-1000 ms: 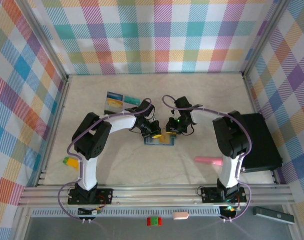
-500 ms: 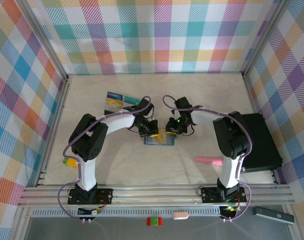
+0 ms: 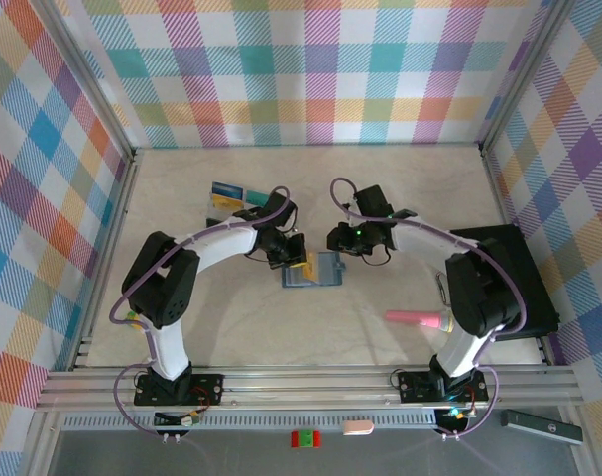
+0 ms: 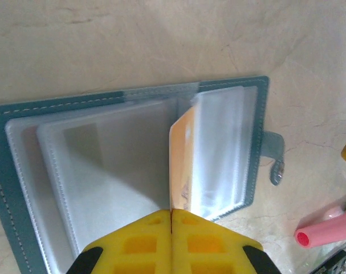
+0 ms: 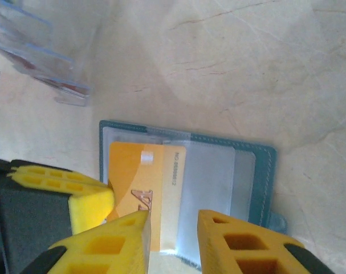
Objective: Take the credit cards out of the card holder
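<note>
The teal card holder (image 3: 322,271) lies open on the table, its clear sleeves (image 4: 110,165) facing up. My left gripper (image 4: 171,212) is shut on the near edge of a yellow-orange credit card (image 4: 181,160), which stands on edge partway out of a sleeve. In the top view the left gripper (image 3: 294,258) is at the holder's left side. My right gripper (image 5: 173,220) hovers open over the holder's (image 5: 264,171) near edge with nothing gripped. The same card (image 5: 138,177) lies below it. In the top view the right gripper (image 3: 342,241) sits just behind the holder's right corner.
Other credit cards (image 3: 236,196) lie on the table at the back left. A pink tube (image 3: 412,318) lies front right, near a big black box (image 3: 514,283) at the right wall. A yellow and green block (image 3: 132,318) sits by the left wall.
My left gripper has shifted left and back with the yellow-orange card, drawing it toward the holder's left side. My right gripper has lifted off the holder and opened slightly.
</note>
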